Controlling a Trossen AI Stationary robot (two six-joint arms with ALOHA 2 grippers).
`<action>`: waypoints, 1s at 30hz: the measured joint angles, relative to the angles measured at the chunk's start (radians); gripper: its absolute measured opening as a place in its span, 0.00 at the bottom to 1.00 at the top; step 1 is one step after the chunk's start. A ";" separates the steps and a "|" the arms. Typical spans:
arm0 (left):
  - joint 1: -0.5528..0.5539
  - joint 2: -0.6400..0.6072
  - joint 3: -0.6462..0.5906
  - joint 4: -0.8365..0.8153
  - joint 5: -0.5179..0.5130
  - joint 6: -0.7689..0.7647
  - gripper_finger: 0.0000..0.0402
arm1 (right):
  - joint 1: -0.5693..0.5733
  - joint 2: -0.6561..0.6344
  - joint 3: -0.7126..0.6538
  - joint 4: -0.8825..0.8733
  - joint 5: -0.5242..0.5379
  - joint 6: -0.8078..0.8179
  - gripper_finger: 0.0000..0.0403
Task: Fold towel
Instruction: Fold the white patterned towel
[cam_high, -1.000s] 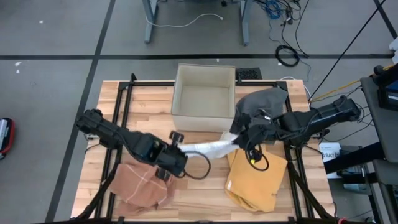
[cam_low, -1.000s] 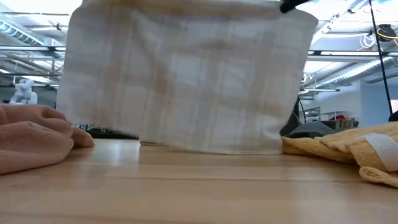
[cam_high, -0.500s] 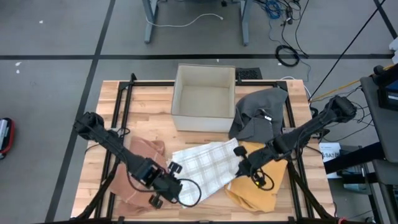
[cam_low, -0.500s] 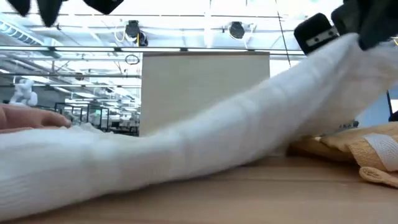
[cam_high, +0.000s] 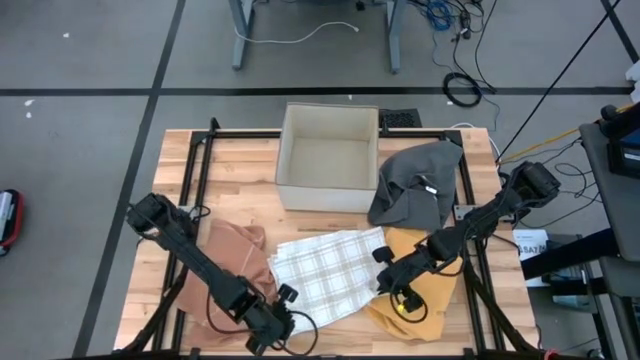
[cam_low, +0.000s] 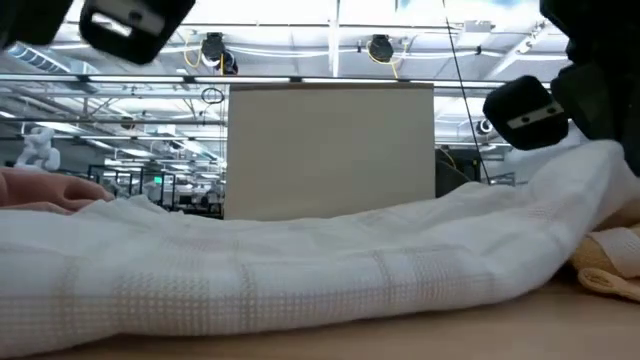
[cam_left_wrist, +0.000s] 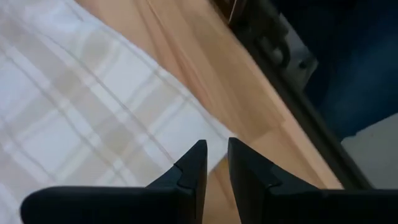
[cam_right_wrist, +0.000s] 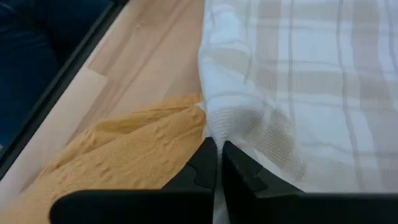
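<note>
The white plaid towel (cam_high: 325, 275) lies spread on the wooden table between my two grippers. In the low view it is a long low ridge (cam_low: 300, 270). My left gripper (cam_high: 281, 300) hovers just above the towel's near left corner (cam_left_wrist: 208, 134). Its fingers stand a narrow gap apart (cam_left_wrist: 213, 144) with nothing between them. My right gripper (cam_high: 383, 270) is at the towel's right edge, over the yellow towel (cam_high: 420, 295), and is shut on the plaid towel (cam_right_wrist: 214, 144). My right gripper pinches the towel's right edge (cam_right_wrist: 214, 127) between its two fingers, where the cloth bunches into a small fold. The fingers slant down from the table's right side. That end (cam_low: 600, 165) is raised a little off the yellow towel; the rest lies on the table.
A cardboard box (cam_high: 330, 160) stands at the back middle. A grey cloth (cam_high: 415, 185) lies to its right, a pink towel (cam_high: 235, 265) left of the plaid one. Black frame rails (cam_high: 195, 190) run along both table sides. Bare wood shows near the front edge (cam_left_wrist: 261, 124).
Both grippers have come down and toward the table's near edge, tipping more downward. The towel, which hung between them as an upright sheet, now lies spread on the table. Its left end has dropped out of my left gripper; its right end stays raised in my right.
</note>
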 joint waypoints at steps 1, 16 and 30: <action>-0.002 0.013 0.000 0.000 0.000 -0.001 0.18 | 0.000 0.001 0.000 0.000 0.006 0.008 0.04; -0.075 0.039 0.001 -0.024 -0.086 -0.077 0.18 | 0.000 -0.035 0.005 -0.009 0.085 0.099 0.48; -0.131 0.039 0.001 -0.144 -0.119 -0.260 0.18 | 0.001 -0.035 0.041 -0.081 0.157 0.124 0.50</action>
